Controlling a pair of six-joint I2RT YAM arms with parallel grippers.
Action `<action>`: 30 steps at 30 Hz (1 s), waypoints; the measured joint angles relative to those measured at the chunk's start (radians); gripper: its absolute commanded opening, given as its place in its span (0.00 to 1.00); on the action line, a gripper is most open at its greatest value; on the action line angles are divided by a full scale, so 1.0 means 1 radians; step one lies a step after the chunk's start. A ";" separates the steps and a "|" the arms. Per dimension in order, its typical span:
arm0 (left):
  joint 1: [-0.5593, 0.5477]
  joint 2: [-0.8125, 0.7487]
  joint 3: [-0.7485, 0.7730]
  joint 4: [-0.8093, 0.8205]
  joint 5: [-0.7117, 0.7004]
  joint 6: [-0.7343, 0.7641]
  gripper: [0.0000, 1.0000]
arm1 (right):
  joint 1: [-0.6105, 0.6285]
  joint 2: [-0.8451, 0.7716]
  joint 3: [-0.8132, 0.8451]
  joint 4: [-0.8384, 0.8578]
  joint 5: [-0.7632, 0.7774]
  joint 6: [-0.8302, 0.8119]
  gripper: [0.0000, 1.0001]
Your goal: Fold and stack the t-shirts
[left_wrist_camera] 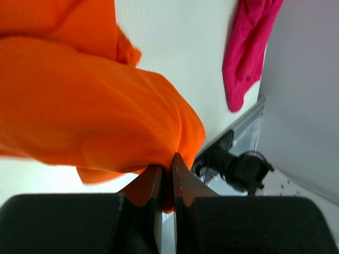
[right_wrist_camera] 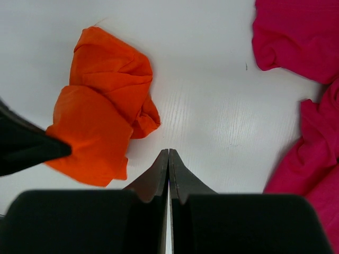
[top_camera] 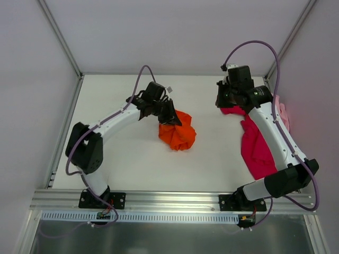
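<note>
While the left hand pinches the bunched orange shirt at worktop centre, right hand hovers closed, empty, by the red shirt at 3 o'clock. Step: likely spreading orange flat; next calls for a second corner grip.

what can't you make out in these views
Top view: only an edge of the pink shirt shows past the right arm.
Top view: the right arm covers one side of the magenta shirt; both wrist views cut it at frame edges.
Left wrist: the orange shirt, pinched in the left hand, is a blurred bunch; collar and sleeves hidden.
Top view: the right hand fingertips hidden under its wrist.
</note>
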 measured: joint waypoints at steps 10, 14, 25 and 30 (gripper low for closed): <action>0.070 0.392 0.378 -0.079 0.001 0.035 0.00 | 0.000 -0.068 -0.024 -0.009 0.006 -0.005 0.01; 0.117 0.447 0.439 -0.108 -0.024 0.050 0.00 | 0.000 -0.076 -0.036 -0.020 0.006 -0.006 0.01; 0.170 0.489 0.449 -0.135 -0.072 0.059 0.99 | 0.000 -0.077 -0.061 -0.035 0.002 -0.008 0.09; 0.170 0.453 0.404 -0.079 -0.076 0.078 0.99 | 0.000 -0.080 -0.097 -0.030 -0.013 -0.007 0.12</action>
